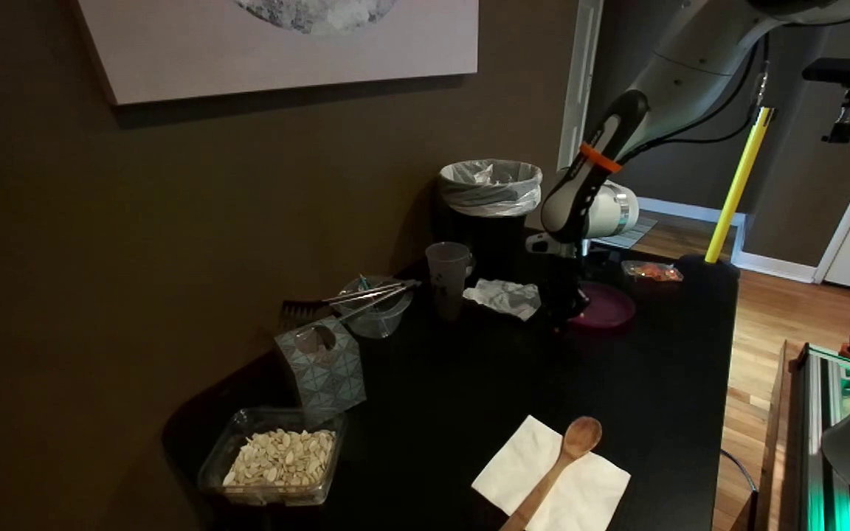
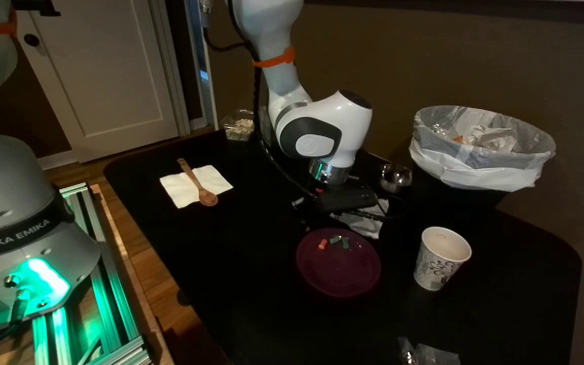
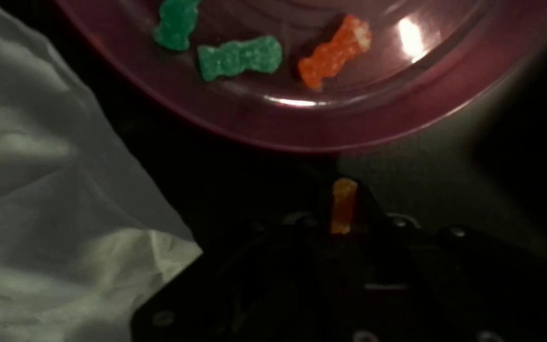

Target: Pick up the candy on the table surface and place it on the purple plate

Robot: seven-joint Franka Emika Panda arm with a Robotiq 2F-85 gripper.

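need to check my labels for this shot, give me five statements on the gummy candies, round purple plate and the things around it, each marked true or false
1. Two green gummy candies lie on the round purple plate. True.
2. The brown wooden spoon lies on the plate. False: it lies on a white paper napkin.
3. One orange gummy candy is outside the plate's rim. True.
4. The white patterned paper cup is tipped over. False: it stands upright.
5. The clear plastic tray holds pale flakes. True.
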